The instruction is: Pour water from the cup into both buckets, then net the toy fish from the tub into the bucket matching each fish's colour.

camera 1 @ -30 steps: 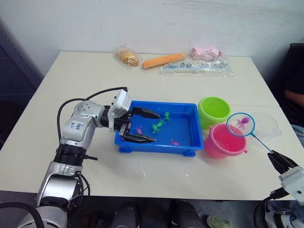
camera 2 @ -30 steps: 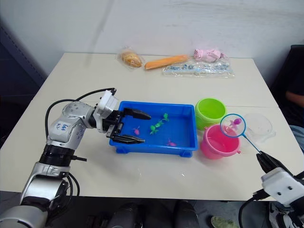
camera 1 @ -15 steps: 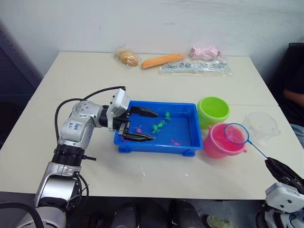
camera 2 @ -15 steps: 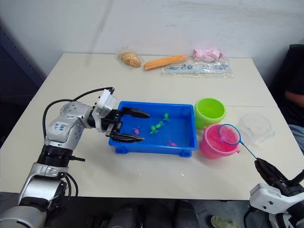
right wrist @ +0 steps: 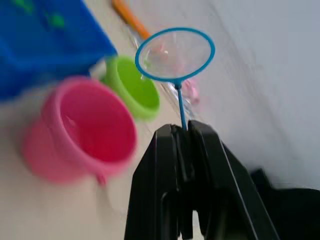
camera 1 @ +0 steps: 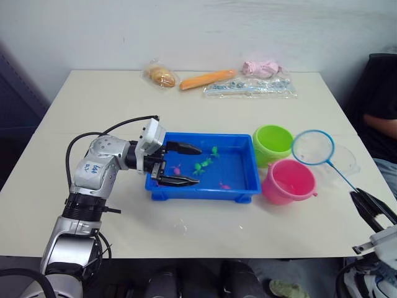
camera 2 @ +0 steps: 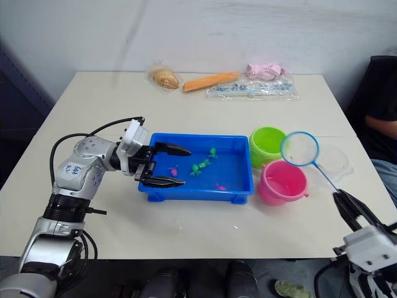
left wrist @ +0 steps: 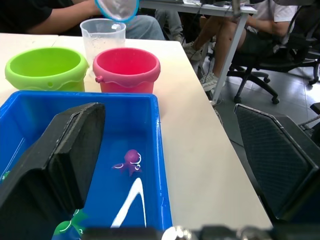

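While the left end effector (camera 1: pixel 181 165) sits spread wide over the left end of the tub (camera 1: pixel 239 194), the head camera shows that blue tub near the middle of the worktop (camera 1: pixel 99 99), a bit toward the front edge. A few green and pink toy fish (camera 1: pixel 202 165) lie inside it. Just right of the tub are the green bucket (camera 1: pixel 275 143) and, in front of it, the pink bucket (camera 1: pixel 290 182), nearly touching each other. The clear cup (camera 1: pixel 345 162) stands right of both, close to the right edge. The right end effector (camera 1: pixel 373 210) is clamped on the thin handle of a blue-rimmed net (camera 1: pixel 313 147), whose hoop hangs in the air above the buckets and the cup. Snack bags and an orange carrot-like thing (camera 1: pixel 208 79) lie along the back edge.

Left wrist view: both fingers (left wrist: pixel 60 155) wide apart, one over the tub's water, with a pink fish (left wrist: pixel 130 161) between them and the two buckets beyond.

Right wrist view: fingers (right wrist: pixel 165 190) pinched tight on the net handle, the hoop looks empty, pink bucket and green bucket below.
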